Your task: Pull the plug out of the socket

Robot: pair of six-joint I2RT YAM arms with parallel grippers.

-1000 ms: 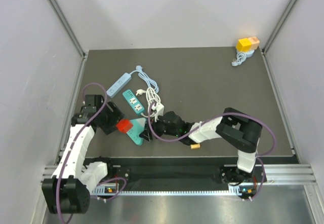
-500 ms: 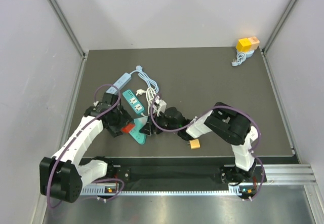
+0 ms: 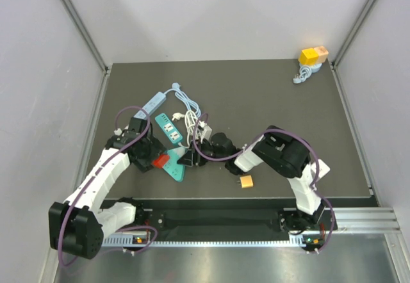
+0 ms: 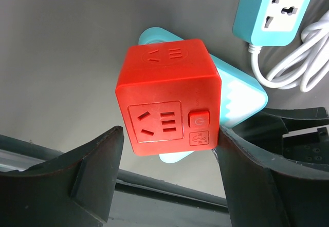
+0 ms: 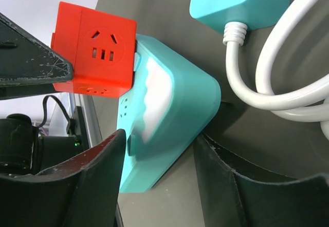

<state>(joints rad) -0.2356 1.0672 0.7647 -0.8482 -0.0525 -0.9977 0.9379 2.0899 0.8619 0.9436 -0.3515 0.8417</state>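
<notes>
A red cube plug (image 3: 160, 161) sits plugged into one end of a teal socket block (image 3: 177, 171) near the table's front left. In the left wrist view the red cube (image 4: 169, 96) lies between my left gripper's (image 4: 167, 160) fingertips. The right finger (image 4: 267, 175) touches its corner and a slim gap shows at the left finger (image 4: 77, 181), so that gripper is open. In the right wrist view my right gripper (image 5: 159, 175) is closing on the teal block (image 5: 169, 124), with the red cube (image 5: 95, 50) at the block's far end.
A teal power strip (image 3: 168, 128), a light blue strip (image 3: 149, 105) and coiled white cables (image 3: 192, 120) with a white adapter (image 3: 205, 129) lie just behind. A small orange plug (image 3: 245, 181) lies by the right arm. A yellow-orange cube (image 3: 312, 56) sits at the back right.
My left arm has shifted only a little, its fingers still around the red cube. My right arm has folded in and shifted the teal block slightly.
</notes>
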